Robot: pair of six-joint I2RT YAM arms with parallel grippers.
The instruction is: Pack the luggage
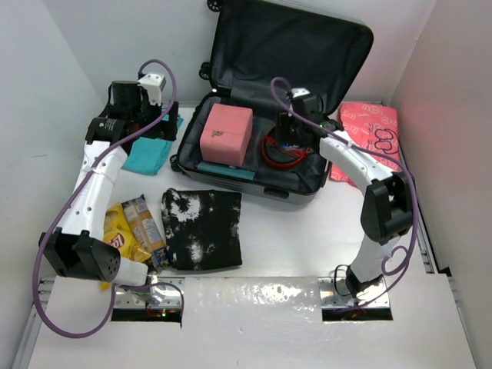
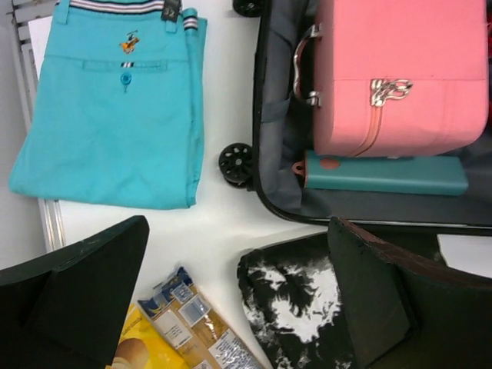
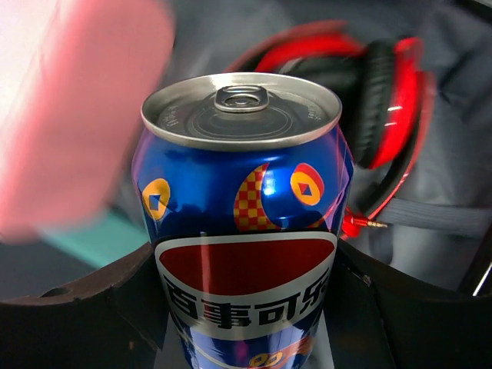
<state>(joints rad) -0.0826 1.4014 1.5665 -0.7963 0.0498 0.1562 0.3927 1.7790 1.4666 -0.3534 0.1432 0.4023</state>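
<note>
On white table [image 1: 296,238], luggage [image 1: 292,46] lies open.

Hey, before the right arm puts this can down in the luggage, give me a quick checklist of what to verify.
1. Can held firmly in right jaws: ok.
2. Luggage lid open: ok.
3. Lining under the can bare: cannot tell, hidden.
4. Headphones apart from the can: cannot tell.
5. Pouch beside the can, not under it: ok.
6. Left jaws open and outside the luggage: ok.
</note>
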